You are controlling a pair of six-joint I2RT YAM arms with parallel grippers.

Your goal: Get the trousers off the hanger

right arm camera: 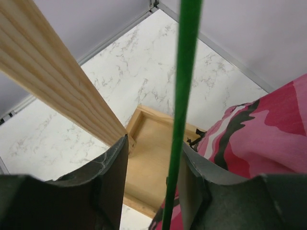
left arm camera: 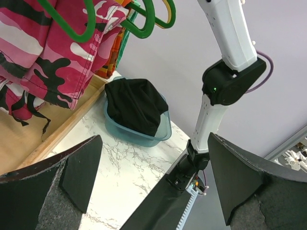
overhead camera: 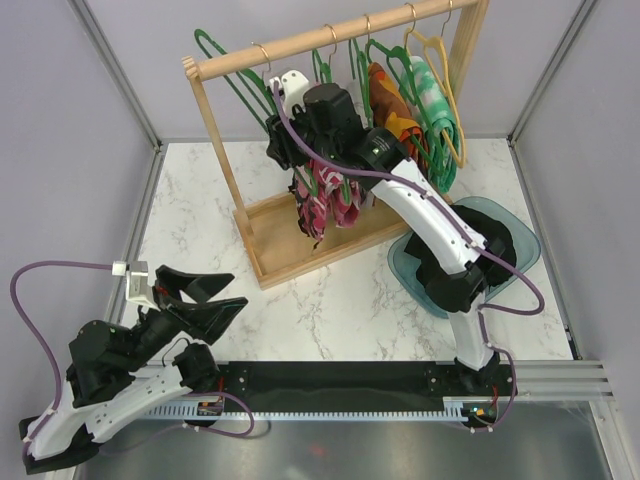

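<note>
Pink-white-dark camouflage trousers (overhead camera: 325,200) (left arm camera: 43,57) (right arm camera: 259,129) hang from a green hanger (right arm camera: 184,96) on the wooden rack (overhead camera: 330,38). My right gripper (overhead camera: 290,150) (right arm camera: 153,148) is up at the rack, its jaws apart, with the green hanger's wire passing between them close to the right finger (right arm camera: 192,182). Plain black trousers (overhead camera: 490,235) (left arm camera: 136,105) lie in the teal bin (overhead camera: 405,270). Orange-patterned (overhead camera: 385,100) and green-white trousers (overhead camera: 430,95) hang further right. My left gripper (overhead camera: 225,296) (left arm camera: 153,167) stands wide open and holds nothing, raised at the front left.
The rack's wooden post (right arm camera: 53,72) runs close past my right gripper's left finger, and its base tray (overhead camera: 300,245) lies below. An empty green hanger (overhead camera: 225,65) hangs at the rail's left end. The teal bin's rim (left arm camera: 139,139) is beside the right arm.
</note>
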